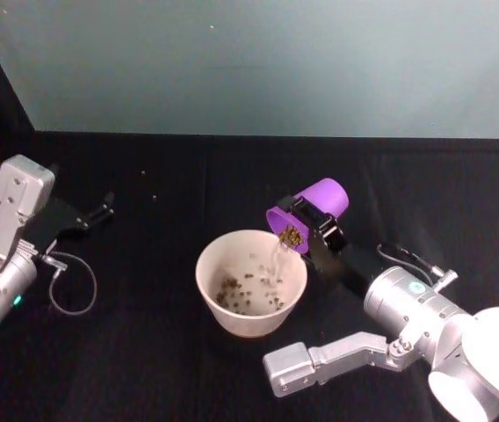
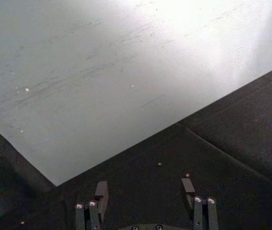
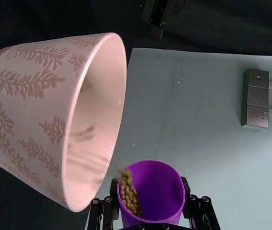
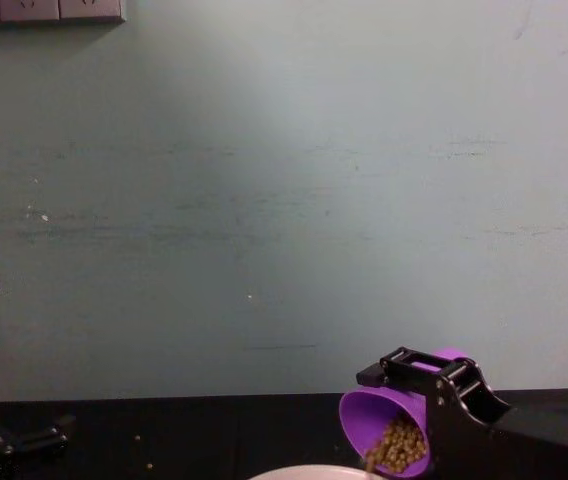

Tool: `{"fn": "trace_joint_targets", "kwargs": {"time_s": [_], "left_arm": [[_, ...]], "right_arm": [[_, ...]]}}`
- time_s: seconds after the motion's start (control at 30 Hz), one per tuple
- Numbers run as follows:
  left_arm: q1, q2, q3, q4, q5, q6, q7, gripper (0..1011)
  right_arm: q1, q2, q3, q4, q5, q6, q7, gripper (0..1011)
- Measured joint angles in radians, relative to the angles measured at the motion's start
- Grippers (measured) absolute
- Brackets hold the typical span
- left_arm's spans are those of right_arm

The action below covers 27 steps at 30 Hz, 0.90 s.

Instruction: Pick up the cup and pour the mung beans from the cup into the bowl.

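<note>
The cup [image 1: 327,197] is clamped between the fingers of the right gripper [image 1: 307,216] and tipped just above the far right rim of the bowl [image 1: 207,264]. Mung beans [image 1: 290,236] are seen falling from its lip, and others lie inside the bowl. The right arm is extended from the bowl's right. Well left of the bowl, the left gripper [image 1: 102,211] is parked, fingers apart. A black cloth [image 1: 144,369] lies beneath the bowl, a pale wall [image 1: 276,61] behind.
</note>
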Motion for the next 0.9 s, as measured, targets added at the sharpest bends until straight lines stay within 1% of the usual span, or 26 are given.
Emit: {"fn": "trace_joint_targets", "kwargs": {"time_s": [0.57,0.9], "left_arm": [[0.000,0.000,0.000,0.000,0.000,0.000,0.000,1000],[0.000,0.000,0.000,0.000,0.000,0.000,0.000,1000]], "right_arm": [[0.014,0.016,-0.017,-0.014,-0.032,0.008,0.020,723],[0.022,0.022,-0.026,-0.021,-0.056,0.014,0.013,723]]}}
